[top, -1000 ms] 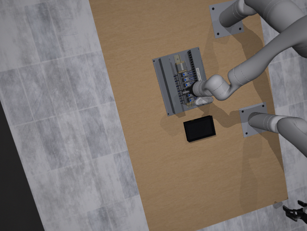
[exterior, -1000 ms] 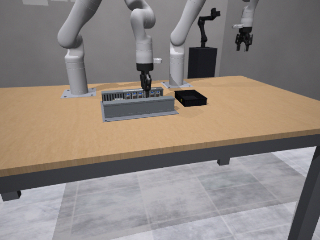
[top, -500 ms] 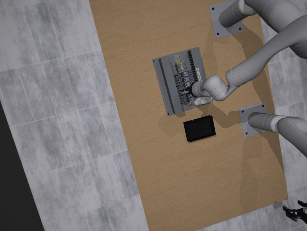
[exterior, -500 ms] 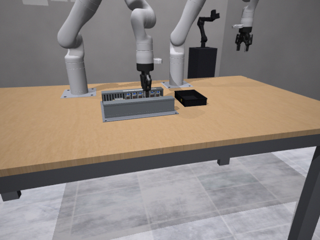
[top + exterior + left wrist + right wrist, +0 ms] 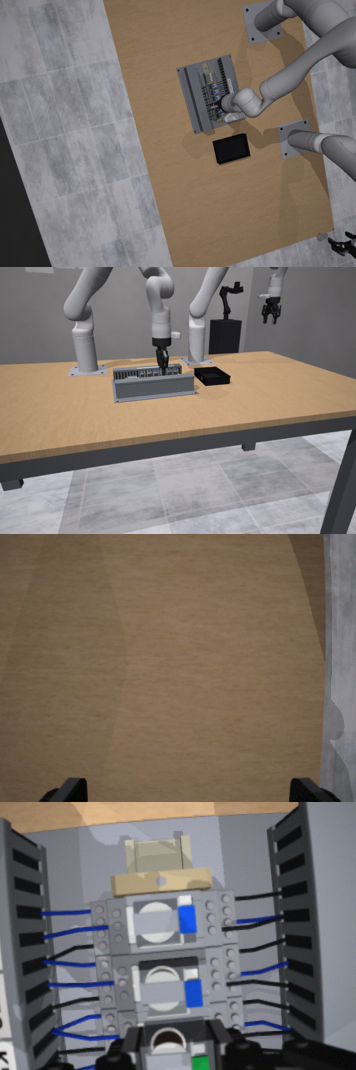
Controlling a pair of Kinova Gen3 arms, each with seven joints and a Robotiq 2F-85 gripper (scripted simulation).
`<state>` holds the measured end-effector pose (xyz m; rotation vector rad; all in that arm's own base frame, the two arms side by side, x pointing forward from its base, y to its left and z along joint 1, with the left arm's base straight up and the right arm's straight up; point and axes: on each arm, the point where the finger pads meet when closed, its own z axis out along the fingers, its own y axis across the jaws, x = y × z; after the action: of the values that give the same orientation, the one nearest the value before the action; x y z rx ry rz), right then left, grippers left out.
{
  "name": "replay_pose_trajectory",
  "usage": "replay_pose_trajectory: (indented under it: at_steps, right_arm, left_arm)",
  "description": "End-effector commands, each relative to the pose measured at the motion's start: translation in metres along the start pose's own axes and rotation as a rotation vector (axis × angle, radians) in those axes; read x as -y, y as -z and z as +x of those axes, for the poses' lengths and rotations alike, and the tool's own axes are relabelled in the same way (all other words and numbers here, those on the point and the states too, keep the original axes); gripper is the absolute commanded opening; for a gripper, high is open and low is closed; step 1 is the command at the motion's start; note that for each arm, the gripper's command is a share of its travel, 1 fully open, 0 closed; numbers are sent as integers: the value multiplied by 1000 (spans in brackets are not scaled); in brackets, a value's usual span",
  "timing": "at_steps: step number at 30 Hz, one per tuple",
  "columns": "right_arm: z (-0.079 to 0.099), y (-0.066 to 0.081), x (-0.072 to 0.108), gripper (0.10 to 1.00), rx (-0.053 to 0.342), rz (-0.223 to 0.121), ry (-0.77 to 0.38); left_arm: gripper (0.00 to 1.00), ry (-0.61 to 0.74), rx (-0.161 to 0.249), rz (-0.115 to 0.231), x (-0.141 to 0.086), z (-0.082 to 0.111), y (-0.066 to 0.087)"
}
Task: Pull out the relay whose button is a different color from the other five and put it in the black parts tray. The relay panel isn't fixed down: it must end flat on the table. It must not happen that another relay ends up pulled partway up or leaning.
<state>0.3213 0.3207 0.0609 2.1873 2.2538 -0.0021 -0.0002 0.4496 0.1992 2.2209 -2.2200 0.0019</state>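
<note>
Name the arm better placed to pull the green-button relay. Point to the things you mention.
The right, I judge: its gripper (image 5: 163, 373) (image 5: 175, 1037) is down among the relays, fingers either side of the green-button relay (image 5: 169, 1061). The left gripper (image 5: 336, 243) (image 5: 269, 322) hangs open, well away.

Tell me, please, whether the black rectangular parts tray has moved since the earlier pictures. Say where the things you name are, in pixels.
No; the black rectangular tray (image 5: 247, 145) (image 5: 218, 380) sits unchanged beside the grey relay panel (image 5: 184, 94) (image 5: 153, 388).
</note>
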Motion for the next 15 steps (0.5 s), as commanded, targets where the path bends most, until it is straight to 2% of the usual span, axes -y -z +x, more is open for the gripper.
replay_pose_trajectory:
  at_steps: [1, 15]
  right_arm:
    - [0, 1, 0, 99, -2, 1, 0]
    - [0, 1, -1, 99, -2, 26, 0]
  left_arm:
    - [1000, 0, 2, 0, 0, 0, 1]
    - [1000, 0, 2, 0, 0, 0, 1]
